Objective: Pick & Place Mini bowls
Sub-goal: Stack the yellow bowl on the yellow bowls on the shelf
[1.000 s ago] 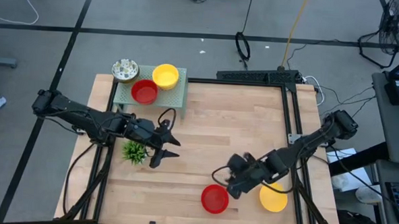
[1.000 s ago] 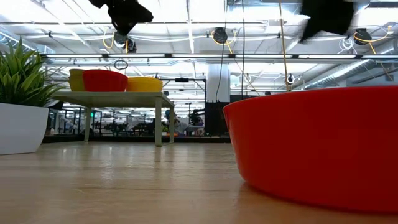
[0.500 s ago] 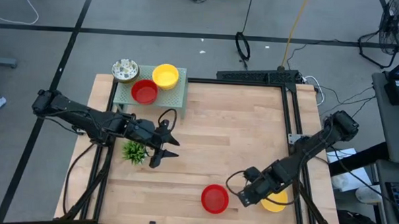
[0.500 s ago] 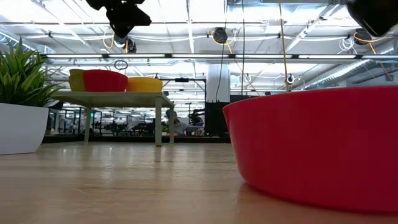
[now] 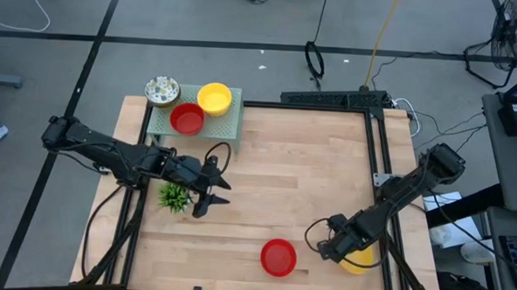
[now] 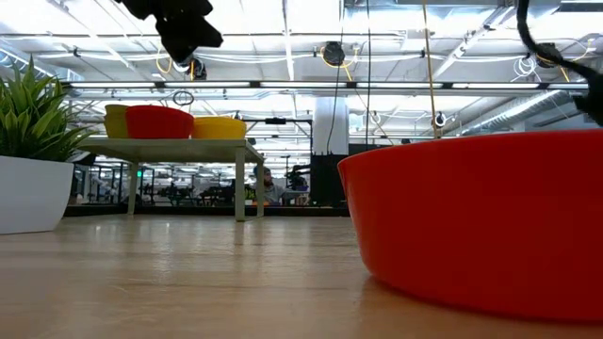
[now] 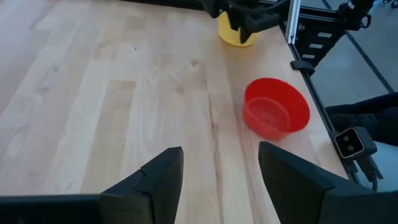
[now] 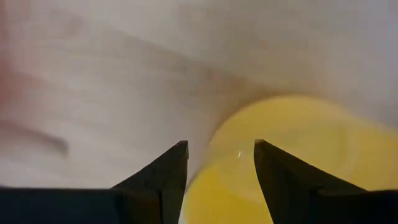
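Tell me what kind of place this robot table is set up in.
Probably a large robotics lab or workshop hall: a concrete floor with cables around the wooden table, a floor fan, and long ceiling lights over the room behind.

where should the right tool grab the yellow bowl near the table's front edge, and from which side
Probably by the rim, from above. The yellow bowl sits upright and open on the table, so its thin wall is the only edge the fingers can straddle: one finger inside, one outside. The right tool is open over the side facing the red bowl, so that side of the rim suits best.
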You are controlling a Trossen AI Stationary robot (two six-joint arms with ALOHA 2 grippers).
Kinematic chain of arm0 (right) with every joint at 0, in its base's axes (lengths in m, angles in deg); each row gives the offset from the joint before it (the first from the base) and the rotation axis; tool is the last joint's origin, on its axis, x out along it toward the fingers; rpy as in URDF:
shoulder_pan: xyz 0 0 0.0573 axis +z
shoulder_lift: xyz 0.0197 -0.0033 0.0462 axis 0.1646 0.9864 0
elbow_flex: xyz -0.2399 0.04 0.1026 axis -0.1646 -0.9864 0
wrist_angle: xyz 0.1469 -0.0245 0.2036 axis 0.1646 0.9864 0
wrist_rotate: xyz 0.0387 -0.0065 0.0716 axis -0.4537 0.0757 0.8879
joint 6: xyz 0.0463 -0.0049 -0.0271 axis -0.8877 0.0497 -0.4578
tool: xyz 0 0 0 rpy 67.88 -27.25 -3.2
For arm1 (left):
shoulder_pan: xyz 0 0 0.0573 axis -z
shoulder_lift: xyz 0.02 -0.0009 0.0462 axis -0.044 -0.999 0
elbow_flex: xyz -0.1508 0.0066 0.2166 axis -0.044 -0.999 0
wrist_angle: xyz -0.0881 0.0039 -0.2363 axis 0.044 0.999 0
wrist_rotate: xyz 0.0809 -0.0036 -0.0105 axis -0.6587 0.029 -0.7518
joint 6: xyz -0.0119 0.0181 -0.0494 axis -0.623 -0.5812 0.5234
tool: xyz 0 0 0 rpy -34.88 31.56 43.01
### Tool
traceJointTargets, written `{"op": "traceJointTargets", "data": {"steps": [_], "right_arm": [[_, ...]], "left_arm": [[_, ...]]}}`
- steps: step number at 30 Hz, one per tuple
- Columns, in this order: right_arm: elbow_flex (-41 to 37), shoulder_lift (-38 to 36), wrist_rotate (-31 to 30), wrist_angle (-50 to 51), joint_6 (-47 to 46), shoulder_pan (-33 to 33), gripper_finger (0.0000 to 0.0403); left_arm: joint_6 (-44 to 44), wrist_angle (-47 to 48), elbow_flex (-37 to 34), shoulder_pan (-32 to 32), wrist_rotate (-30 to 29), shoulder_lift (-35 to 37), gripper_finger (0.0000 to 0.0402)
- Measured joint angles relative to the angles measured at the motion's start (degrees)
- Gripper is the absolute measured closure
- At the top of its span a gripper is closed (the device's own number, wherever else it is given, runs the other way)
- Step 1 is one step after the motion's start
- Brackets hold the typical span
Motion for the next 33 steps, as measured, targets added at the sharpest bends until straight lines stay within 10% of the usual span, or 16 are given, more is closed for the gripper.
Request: {"op": "traceJointTargets", "data": {"steps": [19, 33], "right_arm": [[-3.7, -0.2, -14.0, -11.9, 33.0, -4.7, 0.039], [-3.7, 0.0, -19.4, -32.1, 65.8, -27.3, 0.0388]], "left_arm": [[-1.1, -0.2, 0.0, 0.7, -3.5, 0.0, 0.0188], [-2.0, -0.2, 0.0, 0.7, -5.0, 0.0, 0.0188]]}}
